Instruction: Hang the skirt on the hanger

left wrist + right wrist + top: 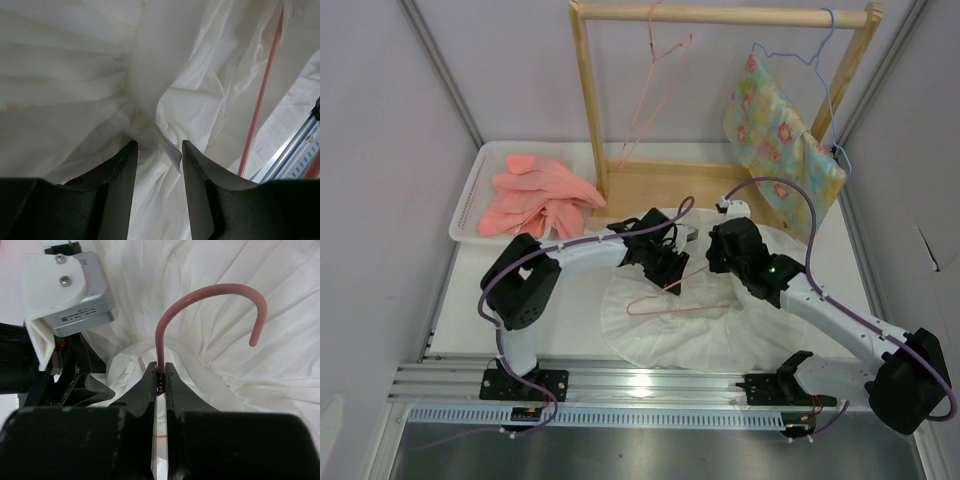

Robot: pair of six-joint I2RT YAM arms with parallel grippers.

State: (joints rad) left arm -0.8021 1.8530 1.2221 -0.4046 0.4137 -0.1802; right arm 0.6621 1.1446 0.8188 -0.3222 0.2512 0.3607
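Three wire hangers: the hanger (159,347) near, on the single skirt (690,340); a second pink hanger (642,110) and a blue hanger (817,62) far, on one rack (588,100). One floral cloth (775,135); one tray (470,195) of pink clothes (535,195).

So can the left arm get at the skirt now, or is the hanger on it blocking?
Probably yes. The left gripper is right at the skirt, jaws apart around a fabric fold; the pink hanger runs off to one side, pinched by the right gripper.
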